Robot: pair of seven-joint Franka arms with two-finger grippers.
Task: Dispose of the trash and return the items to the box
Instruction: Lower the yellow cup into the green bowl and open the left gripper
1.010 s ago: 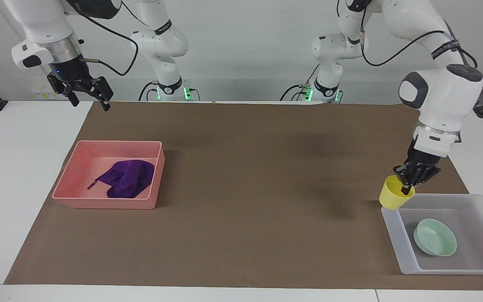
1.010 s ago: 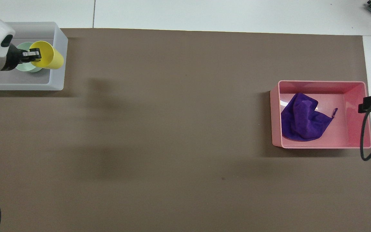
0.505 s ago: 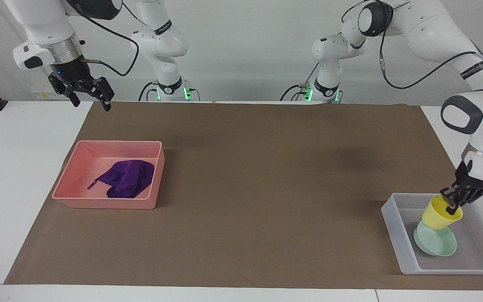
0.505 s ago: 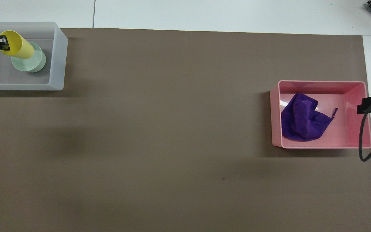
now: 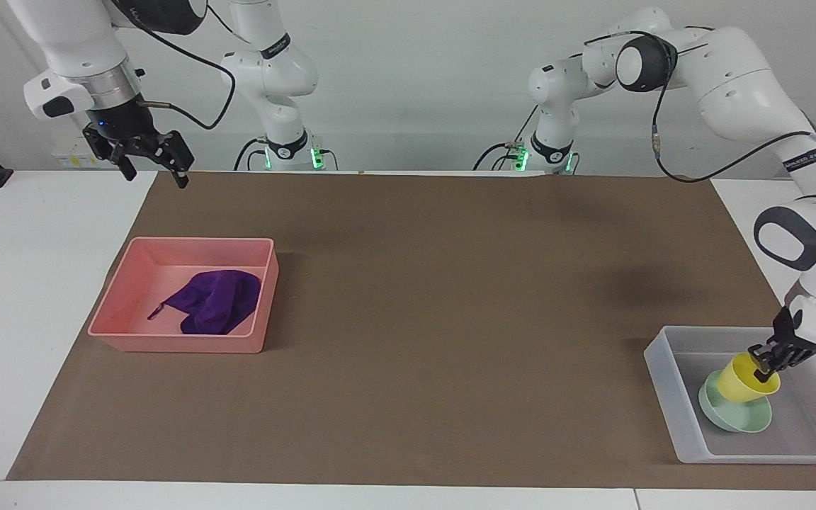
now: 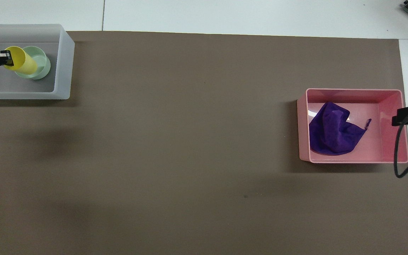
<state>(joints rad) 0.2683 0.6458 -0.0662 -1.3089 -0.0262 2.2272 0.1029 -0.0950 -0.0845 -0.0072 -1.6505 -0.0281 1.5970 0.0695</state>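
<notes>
Facing view: pink bin (image 5: 122,294) w/ purple cloth (image 5: 214,302), well apart from tray (image 5: 663,379).

The left gripper (image 5: 764,363) is cut off by the edge in the overhead view, only its tips show there. The yellow cup (image 5: 745,378) covers part of the mint bowl (image 5: 730,416), so whether the cup's base touches it cannot be told. The right gripper (image 5: 154,160) shows overhead only as a dark piece (at the edge). The translucent box (image 5: 670,397) is cut at one end.
</notes>
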